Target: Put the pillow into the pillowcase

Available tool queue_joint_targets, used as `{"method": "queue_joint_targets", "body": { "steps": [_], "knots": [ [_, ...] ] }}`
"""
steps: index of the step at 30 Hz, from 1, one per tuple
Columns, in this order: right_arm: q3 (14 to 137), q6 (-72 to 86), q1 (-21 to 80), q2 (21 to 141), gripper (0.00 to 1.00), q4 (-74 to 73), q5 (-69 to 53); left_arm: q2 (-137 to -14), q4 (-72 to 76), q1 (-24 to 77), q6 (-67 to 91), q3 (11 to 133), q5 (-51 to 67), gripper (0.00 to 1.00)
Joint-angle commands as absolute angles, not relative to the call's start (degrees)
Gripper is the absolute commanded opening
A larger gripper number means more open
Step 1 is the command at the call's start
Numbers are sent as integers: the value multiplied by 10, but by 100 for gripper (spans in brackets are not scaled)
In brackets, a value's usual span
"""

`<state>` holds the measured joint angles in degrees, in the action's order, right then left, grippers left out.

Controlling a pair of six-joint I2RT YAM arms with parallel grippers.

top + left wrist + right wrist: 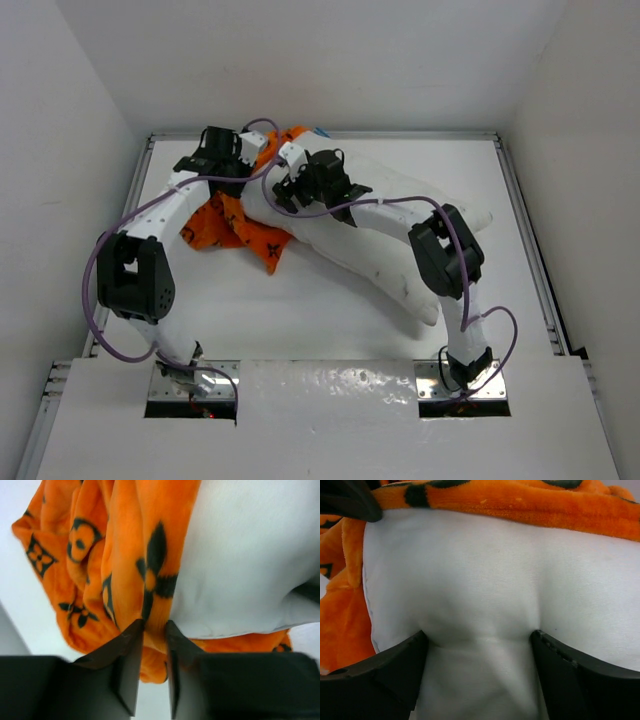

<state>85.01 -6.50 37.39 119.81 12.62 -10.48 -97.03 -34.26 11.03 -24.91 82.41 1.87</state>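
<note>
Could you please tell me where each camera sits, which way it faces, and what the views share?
Top external: above and behind, looking down on the table; both arms show.
Left wrist: on that wrist, facing along the left gripper, pinching a pillowcase fold.
Right wrist: facing past the right gripper, fingers spread, onto the pillow.
Shared: all three show pillow and pillowcase.

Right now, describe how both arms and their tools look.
Left arm and right arm are alike: white tubular links joined by bulky black joint housings, with a purple cable looping loosely along each. Left tool and right tool each have two flat, matte black fingers.
</note>
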Motion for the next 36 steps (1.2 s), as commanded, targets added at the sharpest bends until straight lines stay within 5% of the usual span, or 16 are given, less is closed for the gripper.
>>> {"method": "queue_joint_targets", "body": {
  "steps": [1,7,10,17,21,27,31,34,36],
  "knots": [
    [879,-50,379,1231,80,84,-46,-939,-297,116,-265,792,-49,21],
    [854,-37,379,1225,15,97,-58,-937,-287,116,-261,792,-62,0],
    [863,-32,379,1228,0,83,-78,-933,-293,115,-262,797,-20,0],
    [897,85,376,1195,0,170,-76,-891,-313,123,-319,840,347,0],
    [956,211,360,1169,0,235,-27,-910,-369,190,-325,920,330,0],
    [1017,295,344,1188,0,252,46,-920,-371,192,-248,955,523,0],
    [933,337,345,1187,0,313,35,-926,-213,173,-79,907,592,0],
    [843,352,344,1157,0,385,-25,-923,-217,135,-83,869,519,1],
    [766,328,344,1129,26,421,-104,-920,-263,126,-168,862,450,13]
  ]
}}
